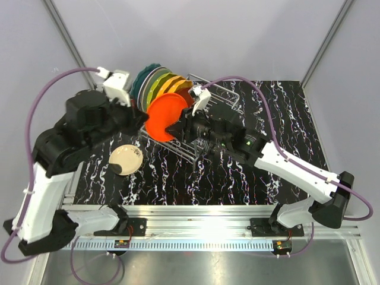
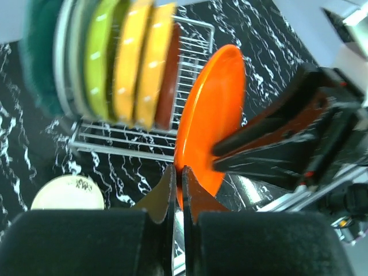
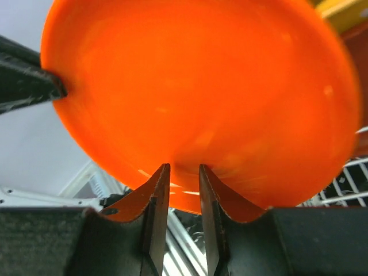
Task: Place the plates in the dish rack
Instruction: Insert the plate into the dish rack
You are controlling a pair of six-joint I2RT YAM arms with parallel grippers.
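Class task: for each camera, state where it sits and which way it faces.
Top external: above, behind the bases, looking down on table, dish rack, left arm, right arm.
Left wrist: on the left arm, looking past the shut left gripper at the orange plate.
Right wrist: on the right arm, facing the plate's broad face, right gripper in front of it.
Shared by all: the orange plate.
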